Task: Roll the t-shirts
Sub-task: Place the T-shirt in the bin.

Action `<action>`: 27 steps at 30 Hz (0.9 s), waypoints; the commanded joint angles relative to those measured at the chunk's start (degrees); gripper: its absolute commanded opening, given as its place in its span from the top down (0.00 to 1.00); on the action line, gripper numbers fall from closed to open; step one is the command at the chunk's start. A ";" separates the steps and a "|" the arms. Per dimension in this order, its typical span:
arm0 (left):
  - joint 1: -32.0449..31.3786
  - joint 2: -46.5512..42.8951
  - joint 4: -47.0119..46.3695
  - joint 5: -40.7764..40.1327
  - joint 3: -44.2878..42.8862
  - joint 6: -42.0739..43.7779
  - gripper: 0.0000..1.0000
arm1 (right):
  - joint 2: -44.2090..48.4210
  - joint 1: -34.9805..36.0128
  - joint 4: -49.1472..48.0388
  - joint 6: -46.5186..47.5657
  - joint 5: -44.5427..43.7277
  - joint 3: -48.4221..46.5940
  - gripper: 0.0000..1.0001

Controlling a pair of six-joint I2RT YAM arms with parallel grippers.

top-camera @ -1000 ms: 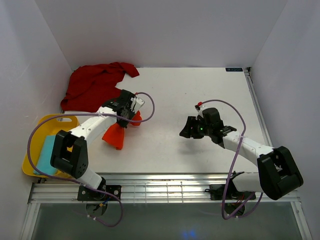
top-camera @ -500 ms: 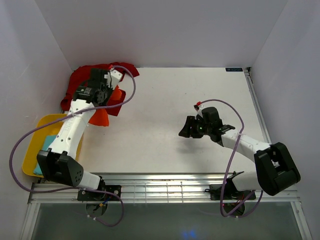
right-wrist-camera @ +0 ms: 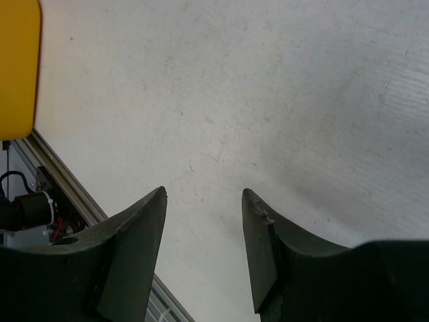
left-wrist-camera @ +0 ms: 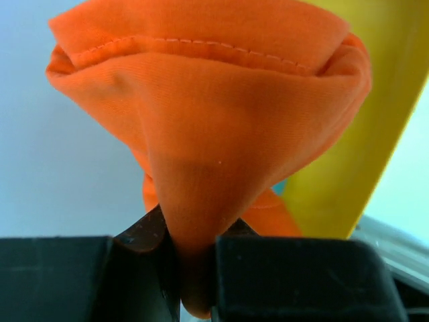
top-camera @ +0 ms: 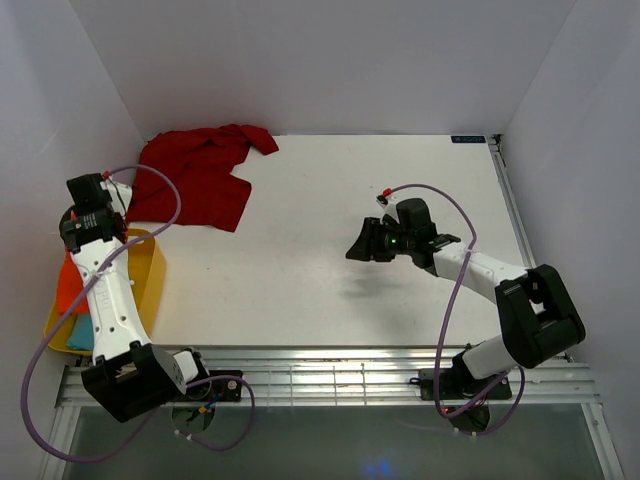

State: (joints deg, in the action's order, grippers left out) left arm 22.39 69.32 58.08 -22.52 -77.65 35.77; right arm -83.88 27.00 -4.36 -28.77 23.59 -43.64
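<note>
One t-shirt [top-camera: 195,180] on table [top-camera: 330,200], far-left corner; other t-shirt [top-camera: 66,285] apparently over tub [top-camera: 150,275], beside table's left edge.

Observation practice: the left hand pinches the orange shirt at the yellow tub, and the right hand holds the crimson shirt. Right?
The right hand holds nothing: the right wrist view shows it open over the table. The crimson shirt lies at the far left. The left hand does pinch the orange shirt at the yellow tub.
</note>
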 commanded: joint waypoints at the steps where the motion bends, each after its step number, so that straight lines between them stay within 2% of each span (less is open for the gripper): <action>1: 1.43 -3.40 -0.16 2.22 7.05 1.77 1.00 | 0.12 -0.20 -0.30 1.88 1.72 -3.12 0.45; 5: 2.21 -4.62 -2.44 1.95 16.71 -0.70 1.00 | 1.34 -0.20 0.40 1.79 1.72 -2.07 0.45; 10: 2.39 -4.55 -4.03 4.24 21.91 -3.51 1.00 | 2.75 -0.20 1.37 2.06 0.58 -0.66 0.45; 13: 2.30 -3.93 -9.73 3.63 26.40 -2.20 1.00 | 2.67 -0.20 1.46 1.79 0.57 -0.75 0.45; 15: 2.31 -2.97 -12.64 3.19 26.85 -1.41 1.00 | 2.23 -0.20 1.90 1.62 0.57 -1.27 0.45; 20: 2.39 -1.20 -13.87 6.17 20.27 2.19 1.00 | 2.49 -0.20 2.51 1.62 -0.30 -2.33 0.45; 22: 2.31 -1.29 -13.88 7.31 17.89 6.05 1.00 | 2.23 -0.20 2.60 1.53 -0.48 -2.42 0.45; 27: 3.27 -1.64 -13.79 8.81 21.83 13.36 1.00 | 1.44 -0.11 2.51 1.18 -0.57 -2.59 0.45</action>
State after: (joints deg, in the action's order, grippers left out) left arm 24.73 69.10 45.08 -15.75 -57.32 43.33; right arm -82.83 27.00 -2.28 -27.92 23.51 -44.42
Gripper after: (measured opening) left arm 0.217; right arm 0.547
